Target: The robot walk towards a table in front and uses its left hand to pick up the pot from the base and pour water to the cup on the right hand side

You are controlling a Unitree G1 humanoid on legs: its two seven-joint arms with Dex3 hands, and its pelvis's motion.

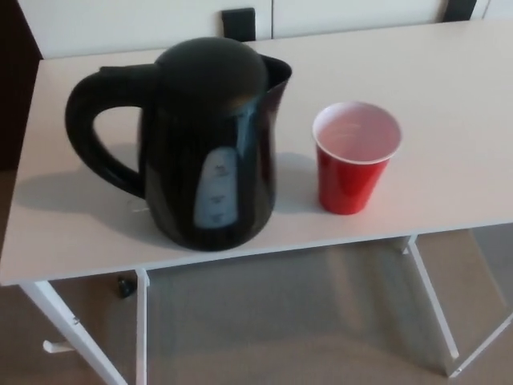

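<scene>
A black electric kettle (204, 144) stands upright on a white table (449, 88), near the table's front edge and toward its left end. The kettle's looped handle (92, 132) points to picture left, and its spout (276, 72) faces right, toward the cup. A pale, translucent water-level window (216, 192) runs down the side of the body facing the camera. The lid is closed. Whether the kettle sits on a separate base cannot be determined from this view.

A red plastic cup (353, 160) with a white interior stands upright just beside the kettle, on its right, not touching it. The cup is likewise near the front edge of the table.

The table rests on white legs (140, 329), visible below the tabletop over a brown floor (280, 321). Two dark objects (238, 22) sit behind the rear edge of the table, against a pale wall.

Neither robot hand appears in the head view, so their open or closed condition cannot be reported.
</scene>
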